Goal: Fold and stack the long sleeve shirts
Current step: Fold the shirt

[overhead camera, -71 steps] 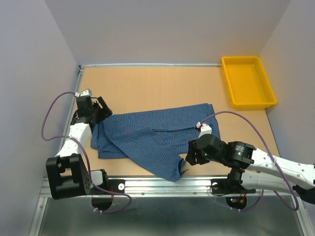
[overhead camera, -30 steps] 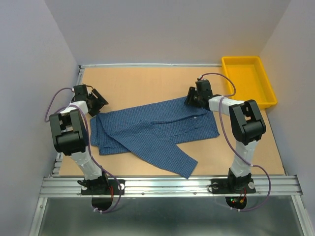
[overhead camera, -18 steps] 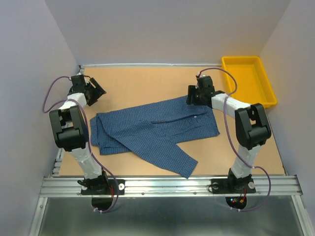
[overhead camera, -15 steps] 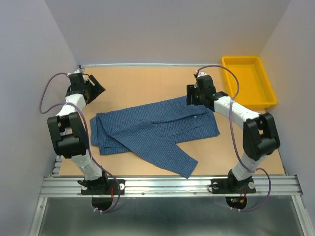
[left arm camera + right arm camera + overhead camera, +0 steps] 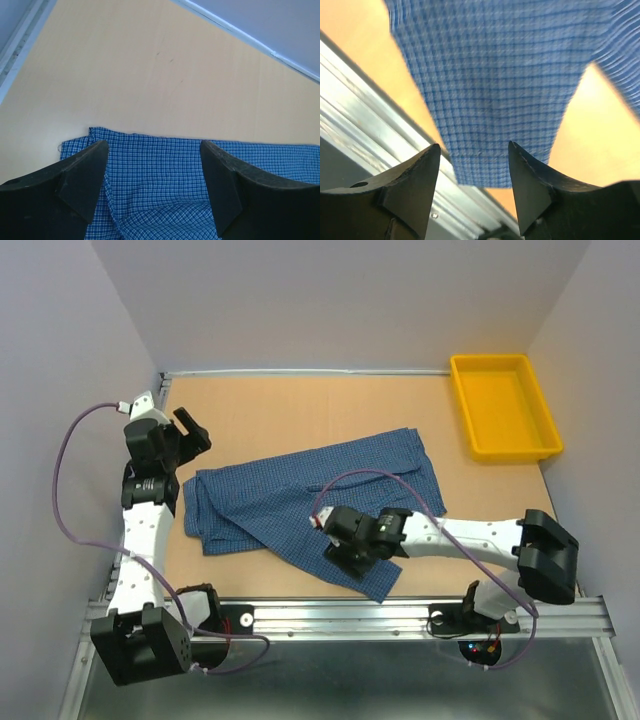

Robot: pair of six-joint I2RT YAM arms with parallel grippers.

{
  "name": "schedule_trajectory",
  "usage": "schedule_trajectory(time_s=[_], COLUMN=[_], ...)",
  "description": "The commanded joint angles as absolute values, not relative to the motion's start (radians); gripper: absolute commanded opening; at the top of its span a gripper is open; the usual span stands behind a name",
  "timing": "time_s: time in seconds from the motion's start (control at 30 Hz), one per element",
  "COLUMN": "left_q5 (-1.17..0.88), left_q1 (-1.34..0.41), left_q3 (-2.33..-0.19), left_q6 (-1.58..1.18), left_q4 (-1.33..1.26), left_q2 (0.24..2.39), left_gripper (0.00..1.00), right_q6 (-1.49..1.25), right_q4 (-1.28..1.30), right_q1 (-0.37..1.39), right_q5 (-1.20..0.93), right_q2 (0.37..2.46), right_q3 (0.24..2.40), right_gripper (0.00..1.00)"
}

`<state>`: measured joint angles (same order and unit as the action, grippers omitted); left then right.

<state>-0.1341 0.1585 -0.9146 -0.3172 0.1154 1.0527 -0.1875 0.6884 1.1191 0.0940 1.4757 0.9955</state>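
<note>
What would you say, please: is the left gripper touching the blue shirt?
Apart. The top external view shows bare table between the left gripper and the blue shirt.

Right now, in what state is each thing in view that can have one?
Blue checked shirt: spread on the table, one sleeve reaching toward the near edge.
Yellow tray: empty.
Left gripper: jaws open, holding nothing.
Right gripper: jaws open over the sleeve end, holding nothing.
</note>
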Motion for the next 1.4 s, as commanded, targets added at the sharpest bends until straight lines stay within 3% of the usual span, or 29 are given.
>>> schedule_trajectory(time_s=[0.0, 0.17, 0.67, 0.77, 0.8, 0.87, 0.97, 1.2, 1.37], left_q5=[-0.117, -0.144, -0.110, -0.112, -0.112, -0.117, -0.118, -0.136, -0.225], left_q1=[0.150, 0.141, 0.123, 0.123, 0.123, 0.123, 0.123, 0.123, 0.114], left_q3=[-0.855, -0.772, -0.687, -0.689, -0.690, -0.690, -0.690, -0.695, -0.687], left_q6=[-0.264, -0.259, -0.249, -0.249, -0.250, -0.250, -0.252, -0.247, -0.238], left_q4=[0.112, 0.068, 0.012, 0.008, 0.009, 0.009, 0.006, 0.006, -0.034], left_q2=[0.962, 0.885, 0.884, 0.888, 0.890, 0.896, 0.896, 0.905, 0.919], left_gripper=[0.86, 0.86, 0.86, 0.86, 0.86, 0.86, 0.86, 0.86, 0.86], right_q6=[-0.301, -0.391, -0.462, -0.477, -0.479, -0.474, -0.433, -0.285, -0.187], right_q4=[0.841, 0.827, 0.825, 0.825, 0.824, 0.824, 0.841, 0.891, 0.988], right_q1=[1.227, 1.318, 1.319, 1.321, 1.321, 1.322, 1.330, 1.331, 1.331], right_q5=[0.123, 0.133, 0.219, 0.238, 0.242, 0.241, 0.200, -0.055, -0.240], right_q2=[1.549, 1.592, 1.686, 1.690, 1.690, 1.684, 1.669, 1.539, 1.574], right_q3=[1.046, 1.017, 0.991, 0.986, 0.986, 0.991, 1.020, 1.185, 1.408], right_gripper=[0.61, 0.61, 0.52, 0.39, 0.26, 0.12, 0.00, 0.01, 0.01])
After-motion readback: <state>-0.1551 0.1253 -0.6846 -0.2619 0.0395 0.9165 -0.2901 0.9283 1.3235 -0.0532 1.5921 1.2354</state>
